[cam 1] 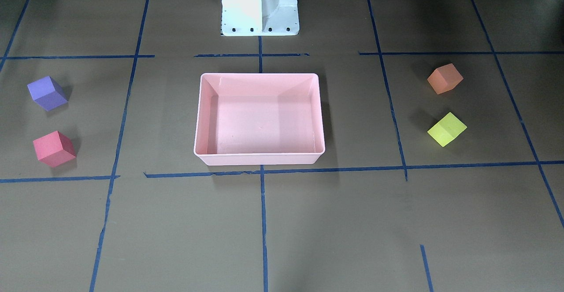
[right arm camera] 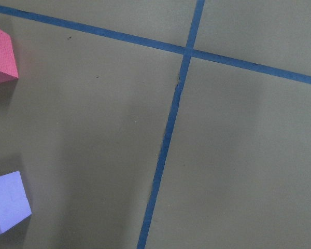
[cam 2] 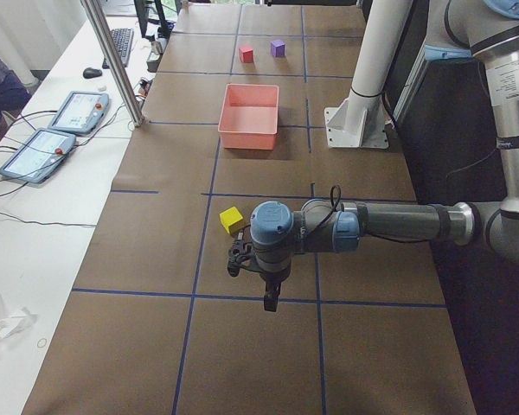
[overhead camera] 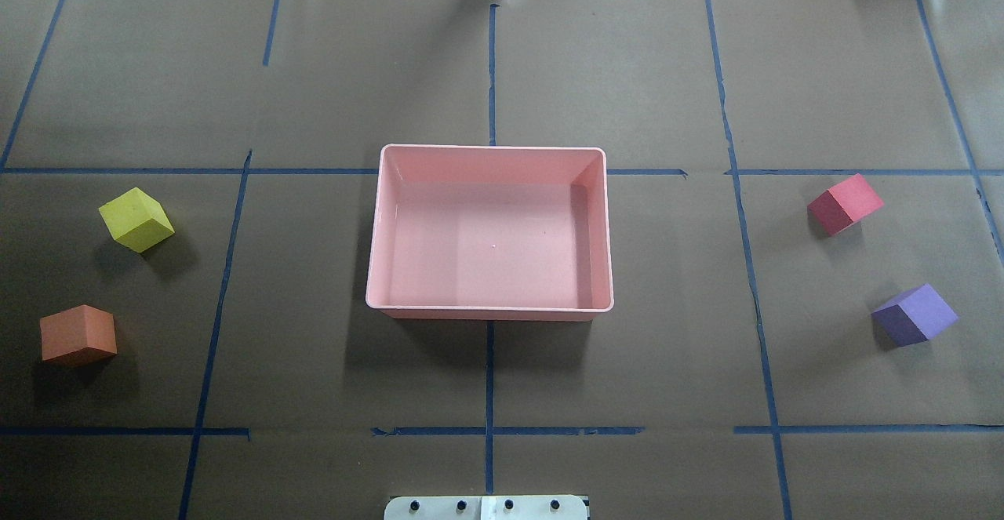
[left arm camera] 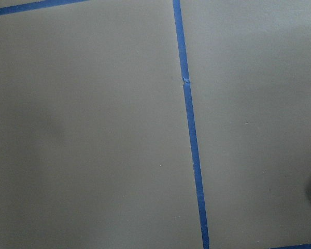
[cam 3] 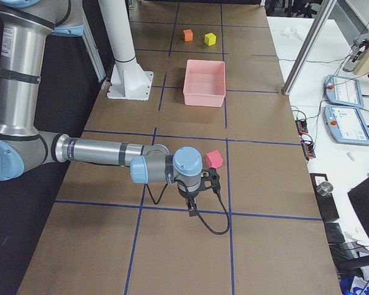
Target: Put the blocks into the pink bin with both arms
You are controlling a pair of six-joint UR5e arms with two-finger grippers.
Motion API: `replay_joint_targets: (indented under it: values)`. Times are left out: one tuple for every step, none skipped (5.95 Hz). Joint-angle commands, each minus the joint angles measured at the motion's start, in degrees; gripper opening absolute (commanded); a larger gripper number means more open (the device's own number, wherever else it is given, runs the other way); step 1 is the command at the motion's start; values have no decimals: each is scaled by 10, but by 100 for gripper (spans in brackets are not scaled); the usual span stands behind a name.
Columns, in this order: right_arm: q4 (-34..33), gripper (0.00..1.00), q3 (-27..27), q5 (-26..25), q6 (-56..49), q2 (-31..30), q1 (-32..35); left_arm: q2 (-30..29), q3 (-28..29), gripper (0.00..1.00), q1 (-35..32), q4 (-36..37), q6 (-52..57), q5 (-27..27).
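Observation:
The pink bin (overhead camera: 490,312) stands empty at the table's middle. On the overhead view's left lie the yellow block (overhead camera: 136,220) and the orange block (overhead camera: 78,335). On its right lie the red block (overhead camera: 845,204) and the purple block (overhead camera: 914,314). My left gripper (cam 2: 271,298) shows only in the exterior left view, hanging above the table near the yellow block (cam 2: 232,219). My right gripper (cam 3: 191,206) shows only in the exterior right view, near the red block (cam 3: 214,159). Both are open. The right wrist view shows the red block (right arm camera: 0,57) and the purple block (right arm camera: 8,205) at its left edge.
Blue tape lines (overhead camera: 489,379) divide the brown table into squares. The white pedestal base (cam 1: 260,5) stands behind the bin. Operator tablets (cam 2: 60,130) and a metal post (cam 2: 112,60) are on the side bench beyond the table.

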Motion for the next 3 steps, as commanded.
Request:
replay_joint_targets:
  values:
    - [0,100,0,-5,1,32,-37,-3,-4,100,3,-1,1,0]
    - [0,100,-1,-12,38,82,-87,-2,-4,100,3,-1,1,-1]
    - [1,100,-2,-24,118,124,-145,-2,-5,100,3,-1,1,-1]
